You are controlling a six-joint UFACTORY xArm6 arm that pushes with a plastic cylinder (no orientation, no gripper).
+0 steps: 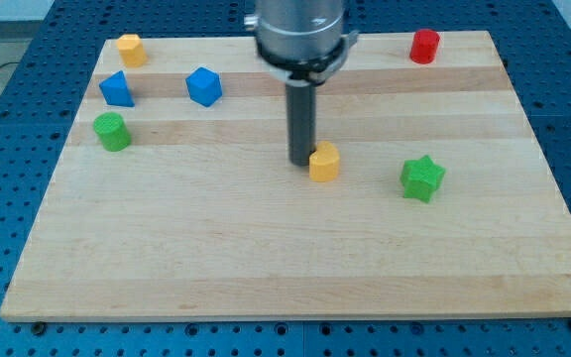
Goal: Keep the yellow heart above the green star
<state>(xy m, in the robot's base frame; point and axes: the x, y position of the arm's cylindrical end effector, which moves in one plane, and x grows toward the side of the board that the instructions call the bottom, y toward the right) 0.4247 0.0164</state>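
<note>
Near frame centre, my tip point(301, 162), a bare rod with no fingers to open or close, touches the yellow heart point(324, 162) left of the green star point(422, 178); an off-centre push could spin it aside.

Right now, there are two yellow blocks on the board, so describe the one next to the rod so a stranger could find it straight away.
Start at the wooden board and find the dark rod near its middle. My tip sits at the left side of a yellow block, apparently touching it, with the green star off to the view's right. The other yellow block lies at the top left corner, far from the rod.
</note>
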